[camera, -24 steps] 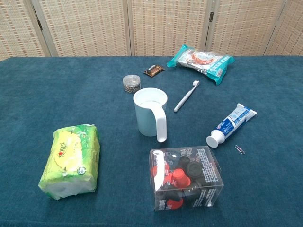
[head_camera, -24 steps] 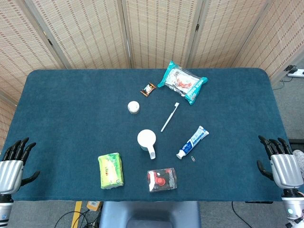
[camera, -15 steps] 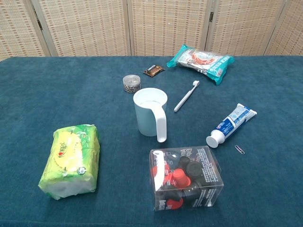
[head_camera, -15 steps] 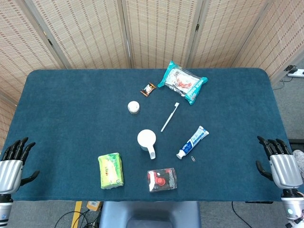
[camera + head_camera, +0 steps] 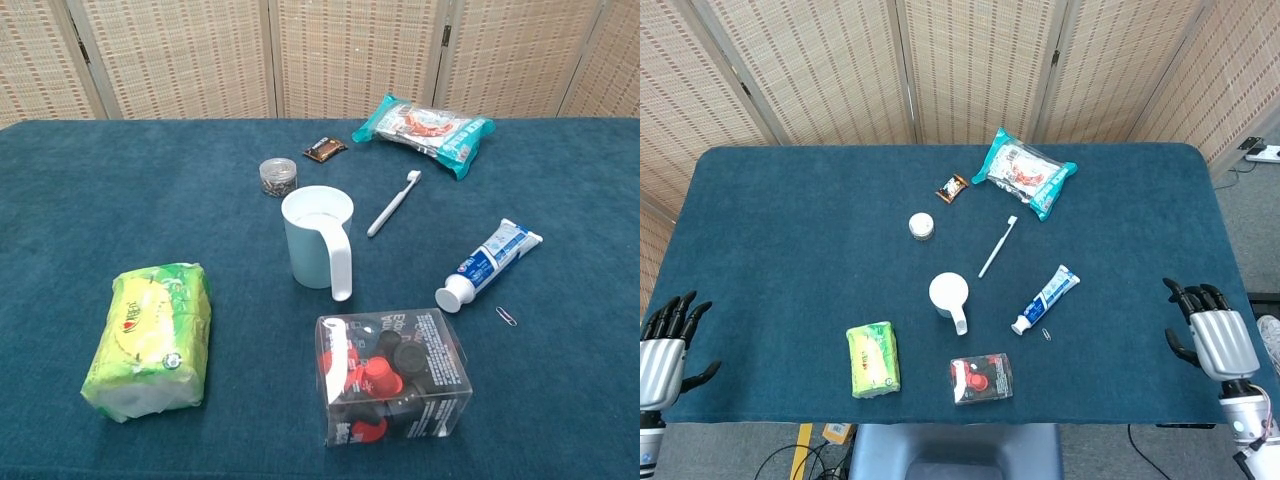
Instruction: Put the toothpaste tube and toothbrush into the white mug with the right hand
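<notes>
The right hand (image 5: 1217, 340) sits at the right edge of the blue table (image 5: 780, 220). Its fingers are spread apart and it holds nothing. The left hand (image 5: 662, 340) is far off at the other edge, also spread and holding nothing. The chest view shows neither hand.

The toothpaste tube (image 5: 1045, 299) lies flat on the cloth, to the left of the right hand and a little farther up the table. It lies on a slant: the white cap points down toward the front edge and toward the white mug (image 5: 949, 294), and the flat end points up and to the right. So the flat end is the part nearest the right hand. A tiny paper clip (image 5: 1047, 334) lies just beside the cap.

The toothbrush (image 5: 997, 246) lies farther away, past the tube, slanted the same way with its bristles at the far end. The mug stands upright between them and the left side, handle toward the front.

The right hand is much nearer to both things, and the tube looks like the easier first reach.
</notes>
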